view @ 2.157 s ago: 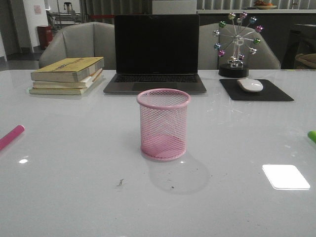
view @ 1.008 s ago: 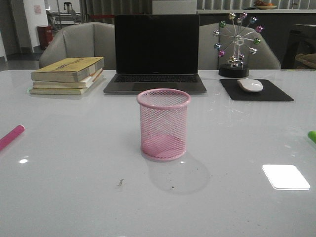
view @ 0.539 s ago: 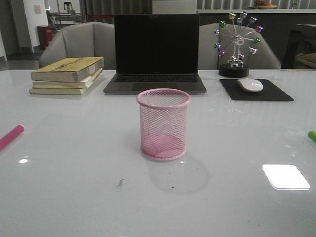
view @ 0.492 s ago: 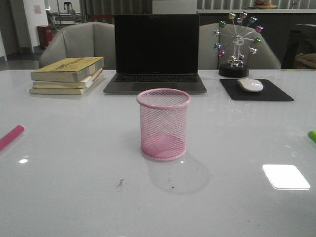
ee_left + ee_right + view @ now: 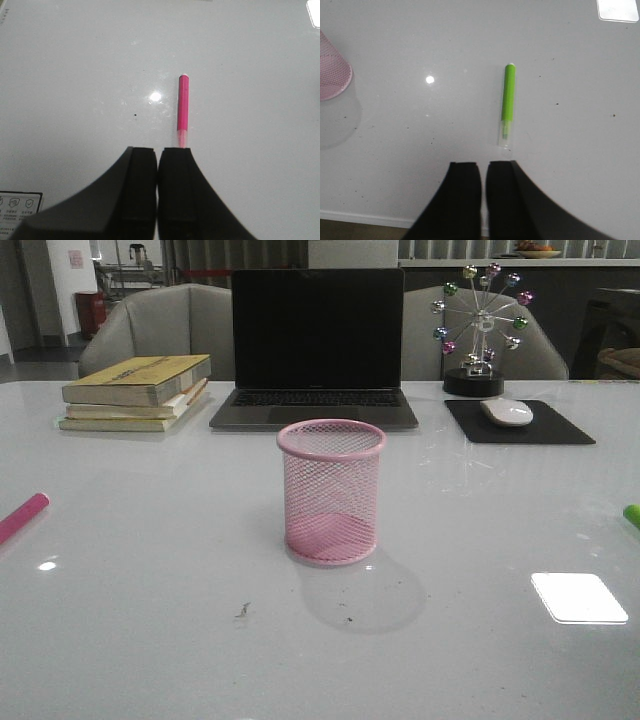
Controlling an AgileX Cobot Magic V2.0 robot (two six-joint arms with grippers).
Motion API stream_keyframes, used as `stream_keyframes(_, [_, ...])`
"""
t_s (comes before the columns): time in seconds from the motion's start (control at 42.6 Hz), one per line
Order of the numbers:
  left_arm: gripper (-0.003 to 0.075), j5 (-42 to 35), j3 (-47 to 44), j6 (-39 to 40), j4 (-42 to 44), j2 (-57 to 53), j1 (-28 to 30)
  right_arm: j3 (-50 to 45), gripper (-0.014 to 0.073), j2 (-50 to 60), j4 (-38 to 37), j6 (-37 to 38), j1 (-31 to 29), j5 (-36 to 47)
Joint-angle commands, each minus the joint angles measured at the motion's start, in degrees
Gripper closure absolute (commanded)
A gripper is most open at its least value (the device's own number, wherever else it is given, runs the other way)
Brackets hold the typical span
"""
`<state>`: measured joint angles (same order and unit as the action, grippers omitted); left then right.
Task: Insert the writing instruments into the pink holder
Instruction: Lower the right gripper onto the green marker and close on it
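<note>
The pink holder (image 5: pixel 331 492) stands upright and empty mid-table; its base edge also shows in the right wrist view (image 5: pixel 332 67). A pink-red marker (image 5: pixel 22 517) lies flat at the table's left edge. In the left wrist view this marker (image 5: pixel 183 107) lies just beyond my left gripper (image 5: pixel 158 150), which is slightly open and empty. A lime green marker (image 5: pixel 632 515) lies at the far right edge. My right gripper (image 5: pixel 483 165) hovers just short of the green marker (image 5: pixel 508 100), jaws nearly together with nothing between them. Neither gripper shows in the front view.
An open laptop (image 5: pixel 316 345) sits behind the holder, with stacked books (image 5: pixel 138 390) at back left. A mouse (image 5: pixel 507 412) on a black pad (image 5: pixel 560 430) and a ferris-wheel ornament (image 5: pixel 478 330) stand at back right. The table's near edge (image 5: pixel 360 218) shows under my right gripper.
</note>
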<state>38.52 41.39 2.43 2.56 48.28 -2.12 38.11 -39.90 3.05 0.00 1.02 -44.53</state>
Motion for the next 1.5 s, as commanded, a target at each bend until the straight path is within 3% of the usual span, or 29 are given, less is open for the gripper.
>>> stream_keyframes(0.0, [0.0353, -4.80, 1.60, -0.54, -0.50, 0.83, -0.07, 2.10, 0.0132, -1.73, -1.32, -0.40, 0.10, 3.51])
stream_keyframes(0.07, [0.0223, -4.92, 1.60, -0.67, -1.07, 0.92, -0.21, 2.10, 0.0055, -2.86, -1.64, -0.40, 0.10, 3.51])
stream_keyframes(0.141, [0.0169, -5.58, 1.60, -0.75, -1.90, 0.92, -1.70, 2.10, 0.0049, -4.92, -1.97, -0.40, 0.10, 3.97])
stream_keyframes(0.492, [0.0171, -5.63, 1.60, -2.75, -1.92, 0.92, -22.34, 9.11, 0.0075, -24.61, -2.04, 1.18, -6.04, 4.20])
stream_keyframes(0.657, [0.0171, -5.93, 1.60, -2.75, -1.92, 0.92, -28.01, 14.23, 0.0075, -35.76, -2.04, 1.18, -6.53, 3.88])
stream_keyframes(0.961, [0.0171, -5.93, 1.60, -2.75, -2.16, 0.92, -29.34, 24.02, 0.0075, -51.33, -2.04, 0.00, -5.76, 3.78])
stream_keyframes(1.477, [0.0171, -5.93, 1.60, -2.75, -2.16, 0.92, -29.34, 34.22, 0.0075, -65.53, -1.48, -0.45, -4.93, 3.67])
